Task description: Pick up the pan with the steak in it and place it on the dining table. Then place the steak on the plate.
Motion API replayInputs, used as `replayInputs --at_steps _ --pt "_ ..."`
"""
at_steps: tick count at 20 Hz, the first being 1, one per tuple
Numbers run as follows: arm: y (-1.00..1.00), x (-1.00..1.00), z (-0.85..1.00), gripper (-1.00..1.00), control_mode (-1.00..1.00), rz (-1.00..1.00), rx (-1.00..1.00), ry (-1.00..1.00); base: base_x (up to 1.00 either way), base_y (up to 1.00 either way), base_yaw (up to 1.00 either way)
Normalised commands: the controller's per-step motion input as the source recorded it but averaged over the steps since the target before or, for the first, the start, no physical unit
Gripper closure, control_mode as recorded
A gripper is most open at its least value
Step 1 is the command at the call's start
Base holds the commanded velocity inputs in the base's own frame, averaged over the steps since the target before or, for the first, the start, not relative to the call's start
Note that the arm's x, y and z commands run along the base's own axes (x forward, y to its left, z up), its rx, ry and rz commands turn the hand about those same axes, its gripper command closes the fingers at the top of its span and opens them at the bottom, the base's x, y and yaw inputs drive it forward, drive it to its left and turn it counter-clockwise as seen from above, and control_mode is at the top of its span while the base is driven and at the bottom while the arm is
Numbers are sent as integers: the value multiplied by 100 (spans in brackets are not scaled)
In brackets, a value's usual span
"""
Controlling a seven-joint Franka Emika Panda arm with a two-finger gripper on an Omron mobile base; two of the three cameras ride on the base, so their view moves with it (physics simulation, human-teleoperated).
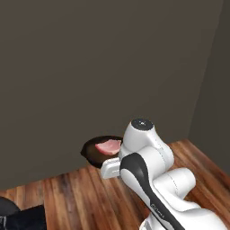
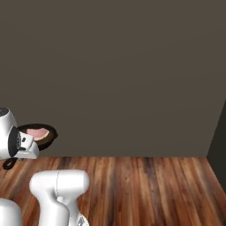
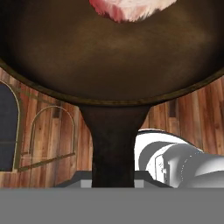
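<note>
Fingers (image 3: 113, 183) clamped on the pan (image 3: 109, 57) handle — steak (image 3: 131, 8) inside, pan held aloft.

The pan (image 1: 93, 151) is showing a dark brown-black body, its inner face lightening to a warmer brown towards the middle in the hand view, with a thin paler line running along its rim and a near-black handle (image 3: 113, 144). The steak (image 1: 108, 146) is showing pink-red with paler, almost white-pink patches. The floor (image 2: 150, 185) is showing reddish-brown wooden planks streaked with darker grain. The wall (image 1: 103, 67) behind is showing a flat, dull grey-brown, unpatterned. The arm (image 1: 155, 179) is showing glossy white with dark grey-black bands.
</note>
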Motion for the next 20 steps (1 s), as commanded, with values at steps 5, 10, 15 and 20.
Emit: replayInputs --at_steps 5,10,15,20 --pt "0 0 0 100 100 0 0 0 100 0 1" --pt "0 0 0 100 100 0 0 0 100 0 7" --pt "0 0 0 100 100 0 0 0 55 0 32" --pt "0 0 0 100 100 0 0 0 25 0 39"
